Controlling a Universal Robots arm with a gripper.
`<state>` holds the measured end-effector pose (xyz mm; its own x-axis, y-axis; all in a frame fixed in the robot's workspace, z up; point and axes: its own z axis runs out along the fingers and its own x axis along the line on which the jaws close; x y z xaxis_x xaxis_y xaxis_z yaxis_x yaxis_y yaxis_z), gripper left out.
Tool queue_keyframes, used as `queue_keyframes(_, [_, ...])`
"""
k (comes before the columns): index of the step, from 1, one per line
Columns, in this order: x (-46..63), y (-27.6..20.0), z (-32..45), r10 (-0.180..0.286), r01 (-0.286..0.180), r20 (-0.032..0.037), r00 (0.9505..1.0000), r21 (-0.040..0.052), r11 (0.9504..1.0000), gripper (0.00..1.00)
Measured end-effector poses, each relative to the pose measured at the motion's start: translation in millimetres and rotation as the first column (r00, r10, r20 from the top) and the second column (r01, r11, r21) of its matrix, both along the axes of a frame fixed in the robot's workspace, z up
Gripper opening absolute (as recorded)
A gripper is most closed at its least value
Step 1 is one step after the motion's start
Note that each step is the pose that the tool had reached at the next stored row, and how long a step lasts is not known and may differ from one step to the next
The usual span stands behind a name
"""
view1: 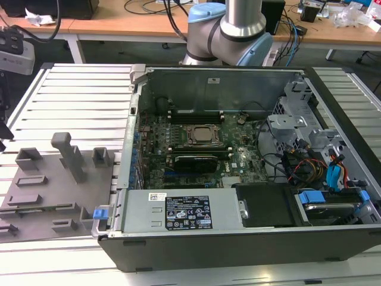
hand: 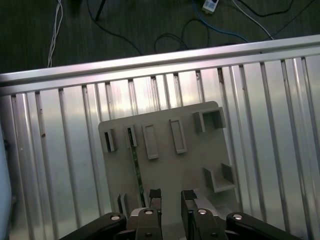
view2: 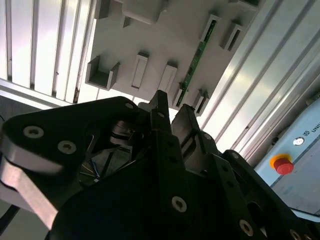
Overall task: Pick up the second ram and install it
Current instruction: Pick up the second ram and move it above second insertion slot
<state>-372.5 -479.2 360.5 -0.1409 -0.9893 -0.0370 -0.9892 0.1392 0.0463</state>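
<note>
The second ram (hand: 136,167) is a thin green stick standing on edge in a slot of the grey plastic fixture (hand: 170,165). The same ram (view2: 193,64) appears in the second wrist view, held between small upright blocks of the fixture (view2: 150,35). My gripper (hand: 171,196) hangs above the fixture, open, with nothing between its fingers. The ram lies just beside one fingertip (hand: 154,194) and is not touched. In the second wrist view the gripper (view2: 172,112) points toward the end of the stick.
In the exterior view the fixture (view1: 53,190) lies on the ribbed aluminium table (view1: 77,101) at the exterior view's left. Beside it is the open computer case (view1: 238,238), with processor socket (view1: 201,135) and black memory slots (view1: 196,114). A red stop button (view2: 283,165) sits nearby.
</note>
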Motion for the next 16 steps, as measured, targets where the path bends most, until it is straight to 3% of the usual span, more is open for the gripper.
queue_keyframes(16, [0.0,0.0,-10.0,0.000,0.000,0.0001,1.0000,0.0000,1.0000,0.30])
